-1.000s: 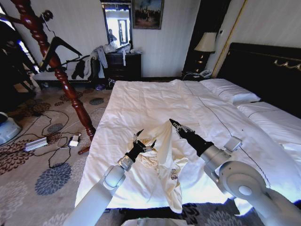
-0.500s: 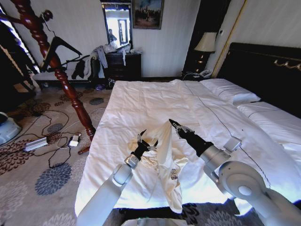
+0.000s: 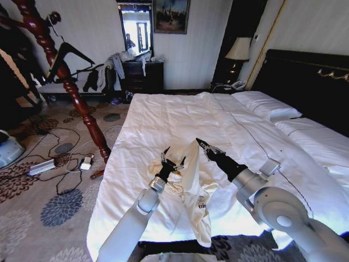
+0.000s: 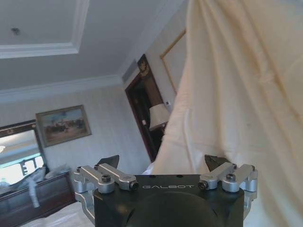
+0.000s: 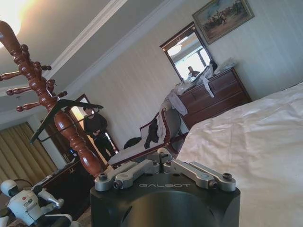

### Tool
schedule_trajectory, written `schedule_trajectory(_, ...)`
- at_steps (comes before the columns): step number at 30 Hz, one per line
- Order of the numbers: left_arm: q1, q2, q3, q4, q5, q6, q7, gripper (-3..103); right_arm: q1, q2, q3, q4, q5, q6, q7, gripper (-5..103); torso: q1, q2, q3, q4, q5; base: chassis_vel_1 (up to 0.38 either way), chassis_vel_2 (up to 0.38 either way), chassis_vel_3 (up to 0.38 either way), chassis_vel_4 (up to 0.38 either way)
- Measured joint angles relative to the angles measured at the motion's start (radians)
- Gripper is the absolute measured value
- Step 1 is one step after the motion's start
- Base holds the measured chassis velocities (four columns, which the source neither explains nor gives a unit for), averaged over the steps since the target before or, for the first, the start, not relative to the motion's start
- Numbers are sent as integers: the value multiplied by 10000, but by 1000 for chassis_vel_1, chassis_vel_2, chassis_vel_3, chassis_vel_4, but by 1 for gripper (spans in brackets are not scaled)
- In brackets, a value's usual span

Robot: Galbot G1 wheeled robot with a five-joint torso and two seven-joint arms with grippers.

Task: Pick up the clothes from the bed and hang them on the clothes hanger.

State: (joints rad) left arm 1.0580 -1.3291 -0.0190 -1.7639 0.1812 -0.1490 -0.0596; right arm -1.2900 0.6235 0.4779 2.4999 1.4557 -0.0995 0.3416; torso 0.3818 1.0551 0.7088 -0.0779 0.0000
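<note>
Right gripper (image 3: 203, 144): fingers drawn together, pinching a fold at the top of the cream-yellow garment (image 3: 193, 188); positioned above the near half of the bed (image 3: 163, 117), arm reaching in from the lower right. In the right wrist view the same gripper (image 5: 163, 158) shows its linkages folded inward to a narrow point.

Left gripper (image 3: 173, 161): jaws spread wide, nothing between them; positioned just beside the hanging fabric on its left, touching or nearly touching the cloth, which of the two cannot be told. In the left wrist view the gripper (image 4: 163, 163) has two dark fingertips (image 4: 108, 161) standing well apart, with the pale fabric (image 4: 236, 94) draped close against one side.

Cream-yellow garment: lifted at its top by the right gripper, the rest trailing down onto the white quilt and over the bed's near edge; small dark printed mark (image 3: 202, 204) on the lower part.

Bed: wide, white quilt, white pillows (image 3: 267, 106) at the far right, tall black headboard (image 3: 305, 82).

Black clothes hanger (image 3: 68, 57): hung on the reddish-brown turned wooden pole (image 3: 82, 103), well apart from the garment, to the left of the bed; also seen in the right wrist view (image 5: 64, 116) on the pole (image 5: 71, 130).

Surroundings: patterned carpet (image 3: 43, 180) with cables; dark dresser (image 3: 143, 76) with mirror (image 3: 136, 27) at the far wall; grey and dark garments (image 3: 106, 73) heaped beside it; table lamp (image 3: 239, 50) near the headboard.
</note>
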Motion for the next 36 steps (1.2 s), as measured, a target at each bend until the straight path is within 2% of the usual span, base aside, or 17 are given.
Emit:
schedule_trajectory(19,431,878,-731,-909,-402,25,-188,100,-84,-38,59,0,-86,46,31,0,0,0,0,-1,-2,0,0,0,0)
schedule_trajectory(21,403,866,-731,-902,-456,30,-172,103,-87,-37,59,0,-97,46,31,0,0,0,0,0,-1,0,0,0,0)
schedule_trajectory(23,346,788,-706,-814,-515,43,-84,94,-110,-36,59,0,-120,46,32,0,0,0,0,-1,-2,0,0,0,0)
schedule_trajectory(24,346,788,-706,-814,-515,43,-84,94,-110,-36,59,0,-120,46,32,0,0,0,0,-1,-2,0,0,0,0)
schedule_trajectory(27,197,613,-578,-506,-514,0,130,78,-198,-42,77,0,-177,47,4,0,0,0,0,-1,-1,0,0,0,0)
schedule_trajectory(29,155,565,-542,-440,-515,-19,175,78,-216,-42,86,-1,-184,51,-9,0,0,0,0,-1,-1,0,0,0,0)
schedule_trajectory(33,-43,363,-431,-115,-519,-109,438,57,-284,-48,121,0,-207,68,-79,0,0,0,0,-1,-1,0,0,0,0)
schedule_trajectory(35,-57,353,-426,-89,-523,-132,494,57,-290,-53,125,0,-209,69,-93,0,0,0,0,-2,-1,0,0,0,0)
schedule_trajectory(36,-69,352,-426,-72,-533,-152,557,51,-299,-58,129,0,-214,70,-117,0,0,0,0,-1,0,0,0,0,0)
